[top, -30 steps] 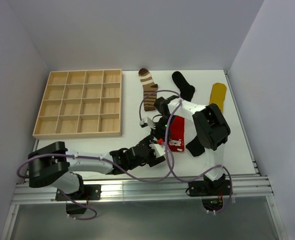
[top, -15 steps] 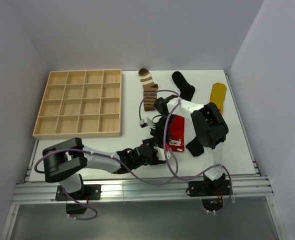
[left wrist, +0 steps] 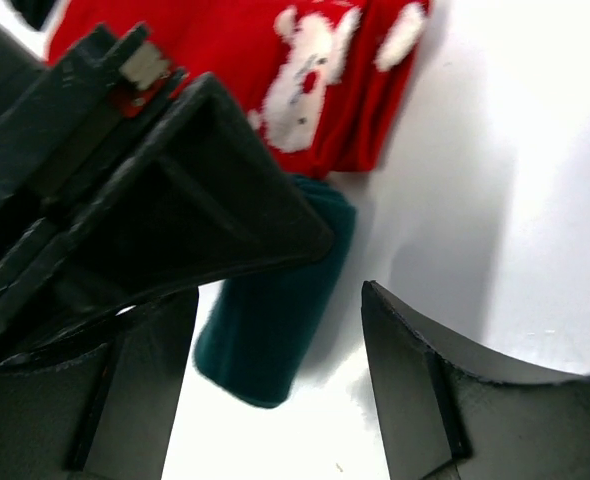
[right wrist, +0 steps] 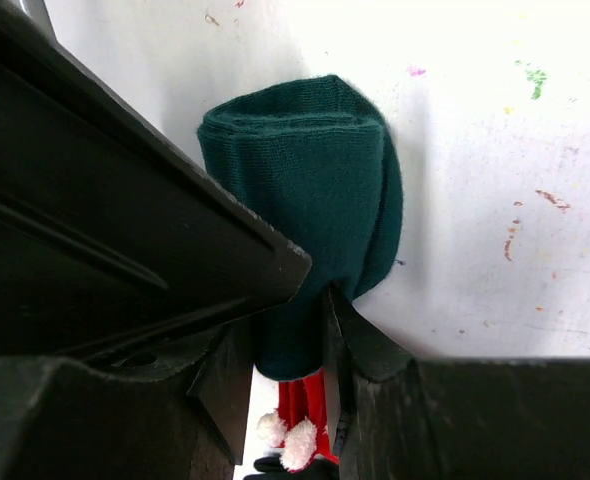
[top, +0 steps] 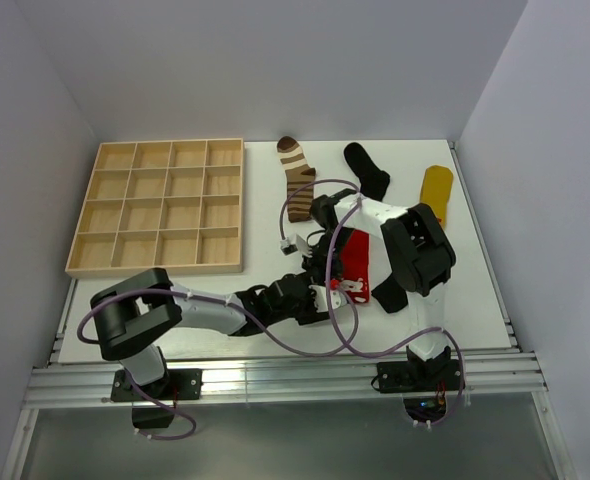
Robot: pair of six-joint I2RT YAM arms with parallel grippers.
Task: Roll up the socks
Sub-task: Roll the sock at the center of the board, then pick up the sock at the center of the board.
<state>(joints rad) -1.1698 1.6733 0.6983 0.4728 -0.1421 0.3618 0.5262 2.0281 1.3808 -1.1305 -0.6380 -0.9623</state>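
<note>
The teal sock [right wrist: 310,190] is rolled thick, touching the red sock [top: 356,256] (white cartoon patches), while striped sock [top: 295,178], black sock [top: 367,170] and yellow sock [top: 436,193] lie flat behind.

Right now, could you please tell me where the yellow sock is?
In the top view, the yellow sock lies at the far right of the table, just right of the plain black sock.

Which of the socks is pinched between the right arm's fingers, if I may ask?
The dark teal sock, bunched thick; the brown-striped sock, yellow sock and black sock lie flat farther back.
</note>
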